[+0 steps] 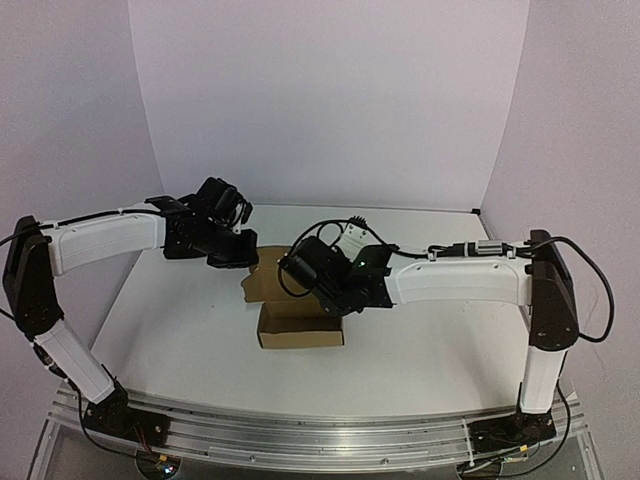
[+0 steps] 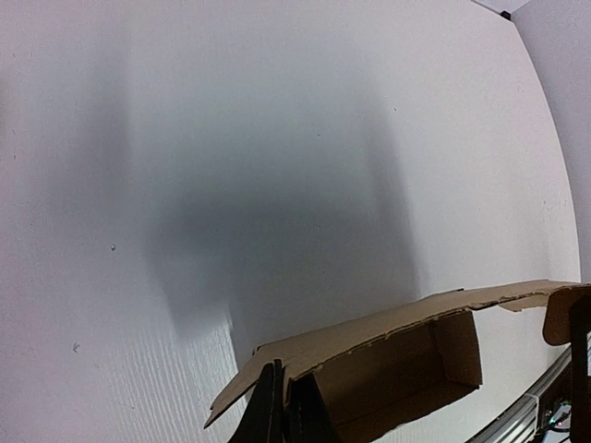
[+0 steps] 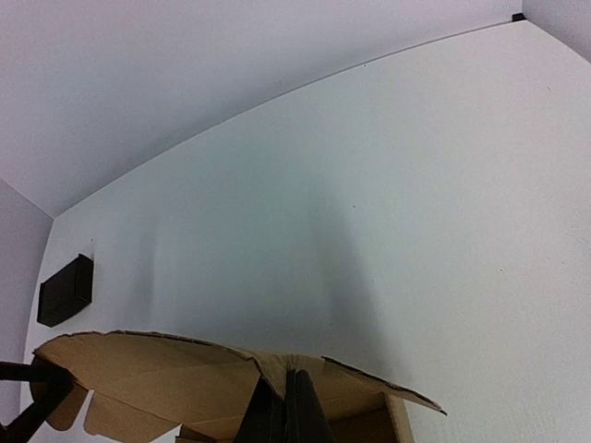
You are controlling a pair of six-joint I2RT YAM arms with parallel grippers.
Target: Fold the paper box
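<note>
Your box (image 1: 300, 328) sits midway across the tabletop (image 1: 180, 330), part folded, flaps up. Left jaws are clamped on its far-left flap edge, right jaws pinched on a flap too.

The top external view sits high behind both arm bases and looks forward and down across the whole tabletop (image 1: 180, 330) to the back wall, far enough off to take in both arms. The left wrist view sits close over the left fingers (image 2: 270, 411), looking steeply down on the tabletop, while the right wrist view, as near to the right fingers (image 3: 303, 411), looks low across it to the far wall. All three share the paper box (image 1: 300, 330).
</note>
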